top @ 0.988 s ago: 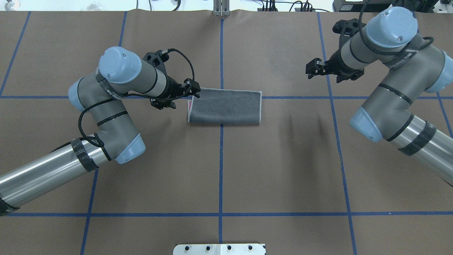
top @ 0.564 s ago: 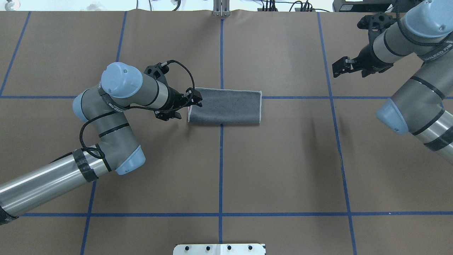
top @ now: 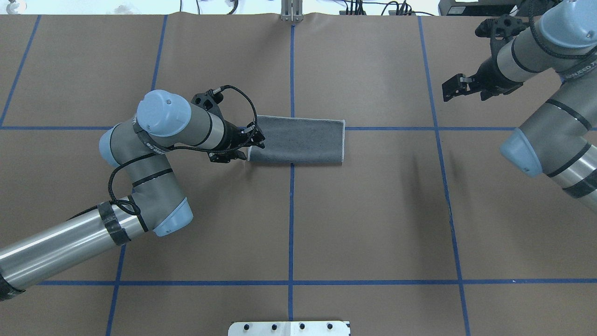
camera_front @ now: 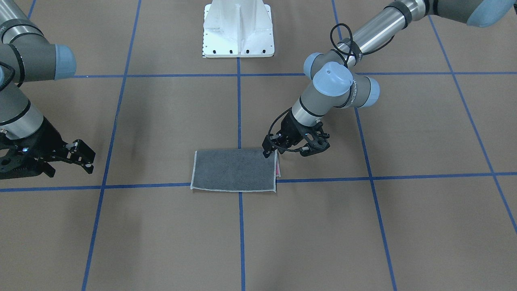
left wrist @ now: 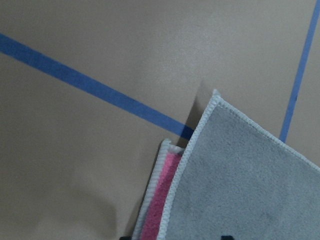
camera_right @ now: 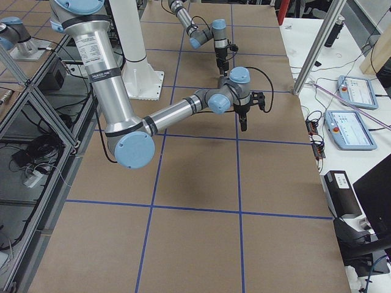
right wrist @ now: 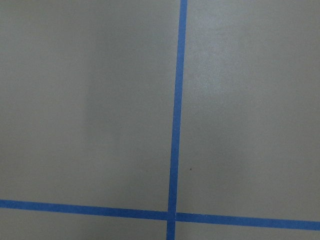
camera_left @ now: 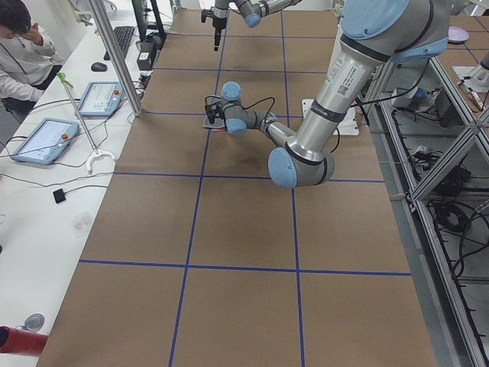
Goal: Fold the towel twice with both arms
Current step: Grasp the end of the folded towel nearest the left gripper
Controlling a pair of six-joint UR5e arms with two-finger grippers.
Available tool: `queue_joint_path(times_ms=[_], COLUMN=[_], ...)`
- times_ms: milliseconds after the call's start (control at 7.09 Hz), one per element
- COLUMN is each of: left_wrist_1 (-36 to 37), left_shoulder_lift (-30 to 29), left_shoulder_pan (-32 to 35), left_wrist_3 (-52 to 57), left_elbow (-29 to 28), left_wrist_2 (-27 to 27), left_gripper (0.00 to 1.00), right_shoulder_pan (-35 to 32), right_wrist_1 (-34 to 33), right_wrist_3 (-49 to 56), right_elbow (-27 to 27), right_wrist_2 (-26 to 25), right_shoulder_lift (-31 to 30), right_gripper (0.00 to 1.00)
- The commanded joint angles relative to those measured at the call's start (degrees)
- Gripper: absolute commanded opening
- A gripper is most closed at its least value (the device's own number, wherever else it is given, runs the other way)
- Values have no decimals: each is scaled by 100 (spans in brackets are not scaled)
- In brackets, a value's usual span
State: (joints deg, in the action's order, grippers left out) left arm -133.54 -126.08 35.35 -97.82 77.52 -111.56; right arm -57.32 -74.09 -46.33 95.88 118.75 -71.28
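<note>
My left gripper [top: 252, 142] sits low at the left short end of the towel [top: 296, 140]. Its jaws are spread apart, not pinching anything. The towel lies flat in the middle of the table [top: 373, 224], folded once into a long grey shape. It lies across the middle blue line [top: 291, 210]. A thin pink strip [left wrist: 160, 200] peeks out from under the light stitched edge [left wrist: 200, 130] by my fingertips. My right gripper [top: 451, 89] is up high, far off to the right, jaws spread too. Bare brown table lies all around the towel. My right arm has grey letters, too small to read.
</note>
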Motion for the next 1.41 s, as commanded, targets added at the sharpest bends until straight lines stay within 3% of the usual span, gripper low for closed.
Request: queue_joint_path(times_ms=[0, 423, 564, 846, 1270], left_wrist_1=[3, 12, 12, 12, 12], left_shoulder_lift=[5, 31, 31, 31, 49], left_shoulder_pan=[-28, -37, -37, -37, -37], left_wrist_3=[-1, 8, 8, 26, 52], left_elbow=[-18, -27, -27, -27, -27], left_wrist_2=[2, -7, -7, -15, -33], left_gripper=[63, 60, 53, 29, 28], right_shoulder_pan=[1, 10, 10, 10, 10], right_wrist_1=[0, 0, 0, 0, 9], right_wrist_3=[1, 1, 1, 1, 1], right_elbow=[-8, -8, 1, 1, 1], right_wrist_2=[-10, -19, -10, -10, -10], right_shoulder_lift=[0, 0, 0, 9, 9], right_gripper=[100, 100, 100, 100, 100])
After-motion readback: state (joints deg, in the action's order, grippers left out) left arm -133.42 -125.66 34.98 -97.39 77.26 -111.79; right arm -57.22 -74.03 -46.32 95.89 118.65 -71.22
